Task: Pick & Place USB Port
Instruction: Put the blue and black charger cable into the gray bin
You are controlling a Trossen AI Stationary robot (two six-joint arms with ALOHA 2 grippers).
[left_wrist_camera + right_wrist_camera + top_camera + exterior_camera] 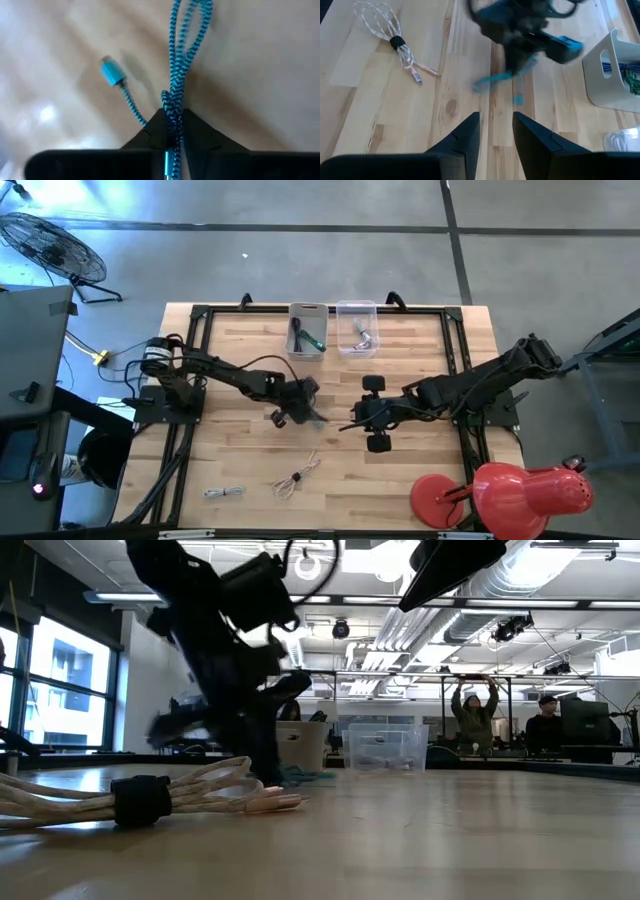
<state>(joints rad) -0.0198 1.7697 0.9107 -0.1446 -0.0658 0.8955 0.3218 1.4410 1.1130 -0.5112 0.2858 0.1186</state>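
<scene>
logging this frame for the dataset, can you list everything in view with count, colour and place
blue braided cable: 1, blue and black, pinched in the left gripper at mid table
pale bundled cable: 1, cream with a dark tie, near front edge, centre
second coiled cable: 1, pale, front left of table
white bin: 1, white, back edge, holds blue and green cables
clear bin: 1, transparent, back edge beside the white bin
red lamp: 1, red, front right corner
fan: 1, dark, on floor far left
people: 2, behind the table in the room
left gripper: 1, dark, mid table
right gripper: 1, dark, open, facing the left gripper
</scene>
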